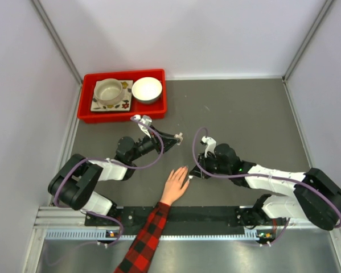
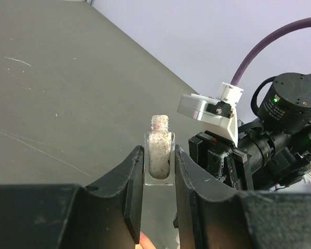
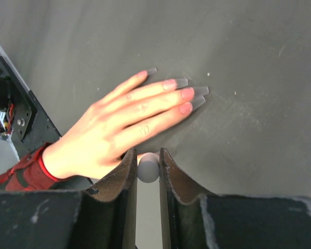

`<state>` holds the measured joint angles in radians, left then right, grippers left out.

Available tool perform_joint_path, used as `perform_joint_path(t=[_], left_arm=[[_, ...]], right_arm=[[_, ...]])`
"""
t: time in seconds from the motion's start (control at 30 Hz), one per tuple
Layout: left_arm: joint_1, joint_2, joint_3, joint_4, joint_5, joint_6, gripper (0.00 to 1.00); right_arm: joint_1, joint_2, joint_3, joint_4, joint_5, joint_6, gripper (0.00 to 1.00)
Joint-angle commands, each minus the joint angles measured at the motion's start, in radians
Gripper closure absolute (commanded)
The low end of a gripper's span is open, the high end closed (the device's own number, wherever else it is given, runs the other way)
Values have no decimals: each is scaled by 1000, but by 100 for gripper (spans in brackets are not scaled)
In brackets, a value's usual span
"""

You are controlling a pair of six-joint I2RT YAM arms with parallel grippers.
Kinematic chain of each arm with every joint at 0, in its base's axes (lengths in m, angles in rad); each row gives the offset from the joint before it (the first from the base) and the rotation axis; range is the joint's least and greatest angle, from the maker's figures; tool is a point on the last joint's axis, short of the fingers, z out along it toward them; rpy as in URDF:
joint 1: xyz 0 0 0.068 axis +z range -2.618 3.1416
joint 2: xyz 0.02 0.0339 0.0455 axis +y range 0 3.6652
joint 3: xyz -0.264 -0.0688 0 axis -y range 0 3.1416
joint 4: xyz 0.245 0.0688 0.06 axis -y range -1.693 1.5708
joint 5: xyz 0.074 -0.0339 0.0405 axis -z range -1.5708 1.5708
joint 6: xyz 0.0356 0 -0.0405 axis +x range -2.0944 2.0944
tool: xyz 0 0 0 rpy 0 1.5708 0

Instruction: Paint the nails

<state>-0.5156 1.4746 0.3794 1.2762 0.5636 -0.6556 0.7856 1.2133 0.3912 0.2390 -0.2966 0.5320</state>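
A hand lies flat, palm down, on the grey table, fingers close together and stretched away from the arm bases. A red-and-black plaid sleeve covers the wrist. The nails are long, pink near the fingertips and grey at their ends, and their tips rest on the table. From these pictures it is not clear whether any polish on them is wet.

The right gripper sits just beside the hand, along the edge of the fingers that faces the right arm. Its jaws are clamped on a small round pale cap. The cap is very near the side of the hand, but I cannot tell whether it touches the skin. Any brush under the cap is hidden.

The left gripper hangs above the table past the fingertips of the hand, apart from it. It is closed on a small clear bottle, which stands upright between the jaws. The bottle's neck is uncapped, and it holds pale, speckled contents.

Well beyond the hand, off to the left of where the fingers point, a red tray holds a white bowl and a cup on a flowered square plate.
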Motion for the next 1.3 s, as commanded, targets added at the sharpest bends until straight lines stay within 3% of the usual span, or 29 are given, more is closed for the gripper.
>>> perform_joint_path(t=[0.0, 0.93, 1.27], left_arm=[[-4, -33, 32, 249, 16, 10, 100], [-4, -31, 38, 241, 27, 7, 100], [-4, -31, 39, 238, 27, 8, 100]], right_arm=[[15, -18, 46, 25, 10, -23, 100], [15, -38, -3, 39, -16, 16, 100], [15, -40, 32, -53, 10, -9, 100]])
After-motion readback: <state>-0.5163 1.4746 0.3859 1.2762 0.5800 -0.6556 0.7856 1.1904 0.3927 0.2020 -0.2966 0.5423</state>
